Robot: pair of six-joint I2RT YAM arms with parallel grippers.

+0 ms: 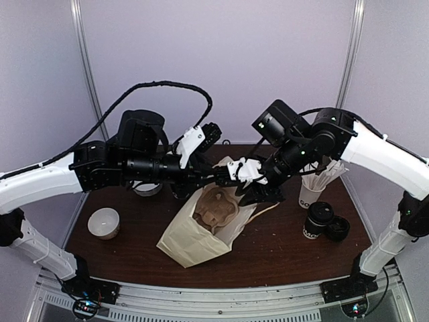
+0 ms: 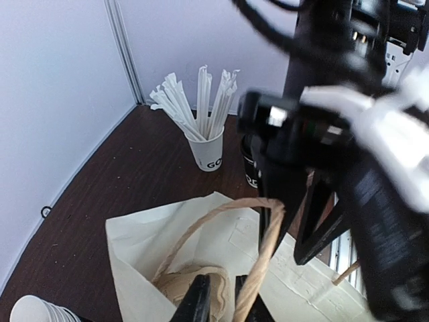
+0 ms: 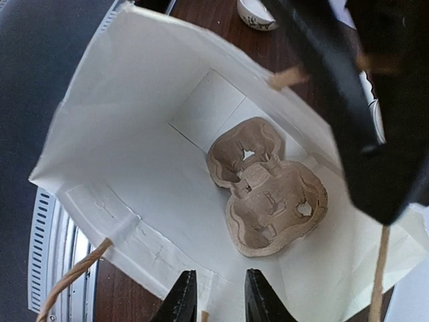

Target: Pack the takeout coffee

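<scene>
The takeout coffee (image 1: 318,220), a small black cup with white lettering and a black top, stands at the right of the table, apart from both grippers. In the left wrist view (image 2: 249,171) it is mostly hidden behind the right arm. A white paper bag (image 1: 188,241) leans open at the centre with a brown cardboard cup carrier (image 1: 216,208) inside. My left gripper (image 1: 224,176) is at the bag's far rim, nearly shut on its paper handle (image 2: 265,248). My right gripper (image 1: 253,194) straddles the bag's right rim (image 3: 154,268), its jaws a little apart.
A white lettered cup of white sticks (image 1: 310,193) stands behind the coffee. A black round piece (image 1: 337,229) lies against the coffee's right side. A white bowl sits at the left. A white cup stack lies under the left arm.
</scene>
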